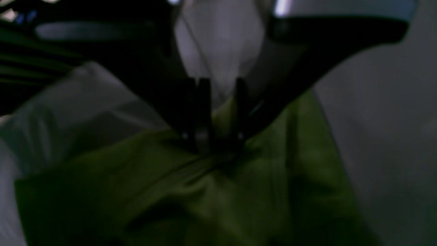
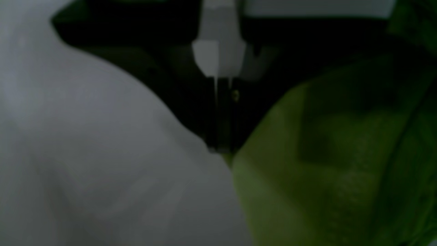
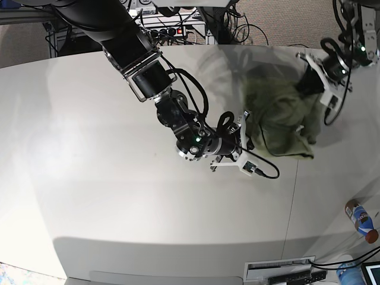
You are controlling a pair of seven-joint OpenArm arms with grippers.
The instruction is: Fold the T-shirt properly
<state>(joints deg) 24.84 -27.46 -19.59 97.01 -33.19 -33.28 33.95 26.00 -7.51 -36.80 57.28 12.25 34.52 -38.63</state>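
surface: wide pale grey counter (image 3: 119, 196) with rounded corners, seen from above; floor and cables beyond its far edge.
near edge: a small bottle with a blue label and red cap (image 3: 361, 221) lies at the counter's near corner on the view's right, well apart from the cloth.
right gripper (image 3: 244, 132): on the black arm reaching in from the view's upper left; jaws clenched on the near-left edge of the plain olive-green cotton t-shirt (image 3: 279, 122). the right wrist view shows the dark fingers pressed together with a green corner pinched at their tips.
t-shirt: bunched and wrinkled in the far right part of the counter, stretched between the two grippers, partly blurred.
left gripper (image 3: 310, 83): at the shirt's far-right edge; the left wrist view shows its dark fingers partly closed, grasping a fold of green cloth (image 1: 218, 184).
far: cables and equipment racks (image 3: 172, 18) behind the counter.
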